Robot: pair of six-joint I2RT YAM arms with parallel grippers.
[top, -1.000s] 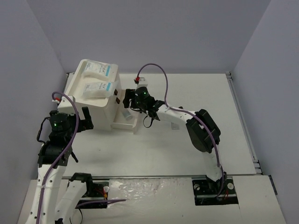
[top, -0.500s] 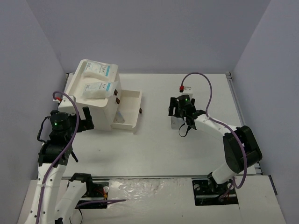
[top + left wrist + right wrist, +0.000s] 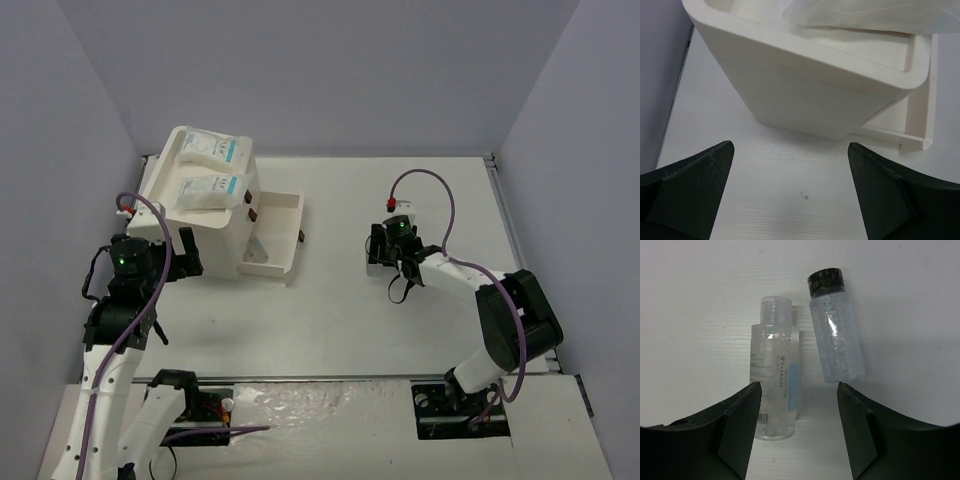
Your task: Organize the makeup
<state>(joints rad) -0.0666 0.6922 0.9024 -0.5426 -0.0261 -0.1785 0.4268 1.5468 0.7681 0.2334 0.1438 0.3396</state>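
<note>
At 3 o'clock of the white box (image 3: 200, 215) we find right claw (image 3: 799, 392) parted over two clear bottles (image 3: 775, 385) lying apart on tabletop (image 3: 700, 300); left claw (image 3: 790, 155) spread wide, empty.

A: Where is the makeup sitting?
B: Clear-cap bottle (image 3: 775, 390), pale blue label, and black-cap bottle (image 3: 836, 335) are lying flat on the tabletop (image 3: 690, 290), side by side, not touching. The black-cap one is tilting slightly.
A: Packets?
B: Two white packets (image 3: 214, 148) (image 3: 211, 189), teal labels, are lying on top of the white box (image 3: 160, 195), one behind the other.
</note>
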